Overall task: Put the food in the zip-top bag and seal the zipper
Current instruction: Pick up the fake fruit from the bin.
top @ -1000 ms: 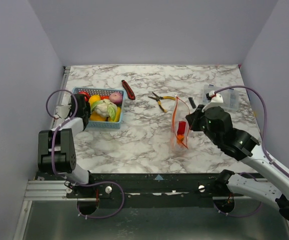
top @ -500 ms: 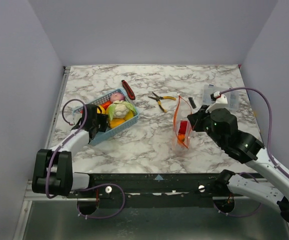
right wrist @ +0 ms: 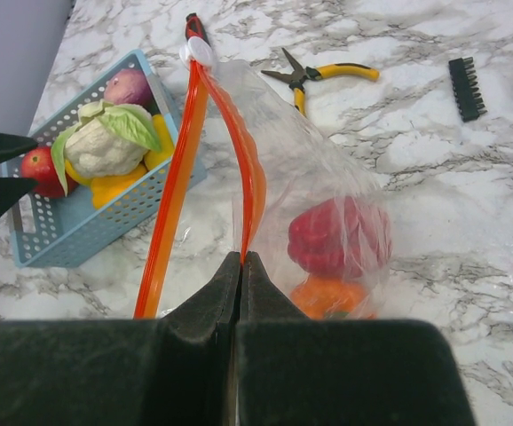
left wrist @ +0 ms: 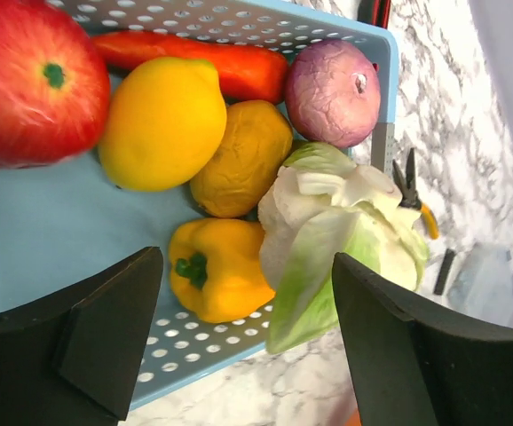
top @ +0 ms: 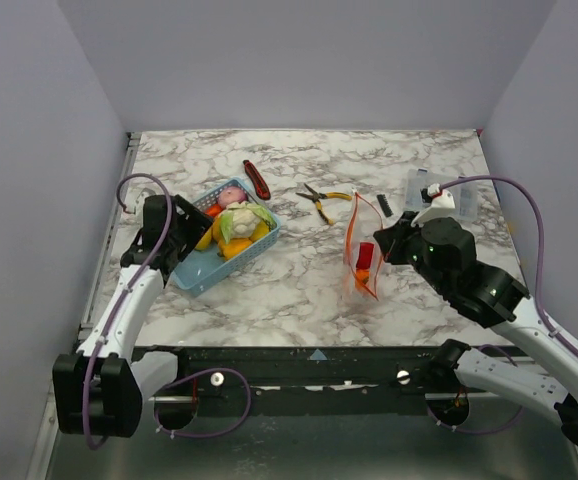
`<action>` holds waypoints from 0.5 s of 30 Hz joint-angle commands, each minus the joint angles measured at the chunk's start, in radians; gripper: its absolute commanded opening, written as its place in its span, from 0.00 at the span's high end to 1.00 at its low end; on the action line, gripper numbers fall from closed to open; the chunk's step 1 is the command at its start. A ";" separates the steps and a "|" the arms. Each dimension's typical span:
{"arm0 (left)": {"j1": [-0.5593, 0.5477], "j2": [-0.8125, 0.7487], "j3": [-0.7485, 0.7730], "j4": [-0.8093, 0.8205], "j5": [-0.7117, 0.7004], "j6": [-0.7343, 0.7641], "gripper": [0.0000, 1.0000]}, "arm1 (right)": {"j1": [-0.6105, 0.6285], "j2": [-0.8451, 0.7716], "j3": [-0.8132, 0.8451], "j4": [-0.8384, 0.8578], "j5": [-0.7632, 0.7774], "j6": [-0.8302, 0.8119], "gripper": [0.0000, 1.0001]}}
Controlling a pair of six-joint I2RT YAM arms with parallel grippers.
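**Bag held open while the left arm hovers over the basket**
Top view: the right gripper (top: 384, 245) props the zip-top bag (top: 361, 268) upright mid-table, its mouth gaping for loading. Left wrist: the left gripper (left wrist: 248, 337), fingers wide apart, hovers over the blue basket (left wrist: 43, 231), framing the yellow pepper (left wrist: 217, 271) and cauliflower (left wrist: 336, 222). Right wrist: the jaws are pinched together on the zipper (right wrist: 175, 200) lip, and a red piece (right wrist: 336, 232) sits inside.

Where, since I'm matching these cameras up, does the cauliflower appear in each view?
Top external: the cauliflower lies in the blue basket, left of centre.
Left wrist: the cauliflower is right of centre, beside the yellow pepper.
Right wrist: the cauliflower is at upper left.
Shared landmark: the blue basket holding it.
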 commanded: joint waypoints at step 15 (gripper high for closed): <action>0.133 0.203 0.299 -0.153 0.118 0.581 0.26 | 0.006 0.023 -0.020 0.048 -0.049 -0.010 1.00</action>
